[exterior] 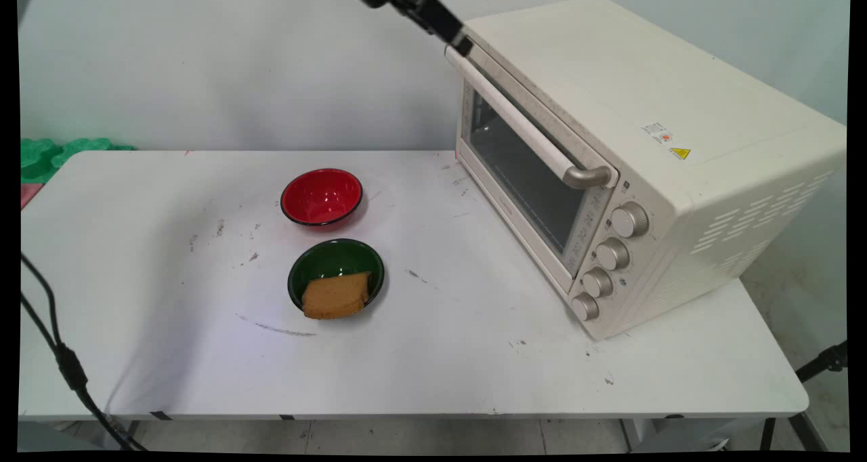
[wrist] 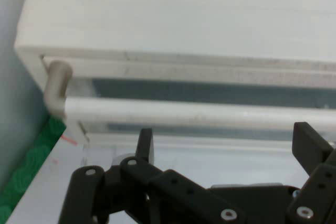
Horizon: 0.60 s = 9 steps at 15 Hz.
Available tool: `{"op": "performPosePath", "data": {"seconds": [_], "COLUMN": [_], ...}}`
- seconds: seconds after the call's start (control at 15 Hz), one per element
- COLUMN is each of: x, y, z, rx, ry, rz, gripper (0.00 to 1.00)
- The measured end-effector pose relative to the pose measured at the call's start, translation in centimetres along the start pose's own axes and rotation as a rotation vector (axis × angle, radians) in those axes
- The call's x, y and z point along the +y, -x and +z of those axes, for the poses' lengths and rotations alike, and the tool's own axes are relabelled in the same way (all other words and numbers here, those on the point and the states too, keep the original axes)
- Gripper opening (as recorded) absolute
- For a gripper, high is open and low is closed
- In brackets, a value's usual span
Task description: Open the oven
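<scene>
Black gripper (exterior: 463, 44) reaching down from the top edge, fingers (wrist: 144, 144) spread wide apart, poised just at the toaster oven's (exterior: 637, 143) door handle (exterior: 515, 120), holding nothing

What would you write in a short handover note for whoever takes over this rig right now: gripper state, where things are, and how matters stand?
Gripper: open, fingers spread, raised at the far top corner of the oven, just short of the door handle and not gripping it.
Oven: on the table's right side, door shut.
Green bowl: mid-table, with a slice of bread lying in it and over its near rim.
Red bowl: just behind the green one, nothing in it.
Done: nothing visibly moved. Left: the door is unopened, the bread in its bowl.
</scene>
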Motion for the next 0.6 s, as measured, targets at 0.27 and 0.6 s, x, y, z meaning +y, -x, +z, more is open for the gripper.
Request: {"op": "performPosePath", "data": {"seconds": [0.27,0.6], "x": [0.7,1.7], "y": [-2.1,-3.2], "z": [2.3,4.5], "rx": [-0.009,-0.043], "ry": [0.014,0.033], "rz": [0.051,0.116], "gripper": [1.00,1.00]}}
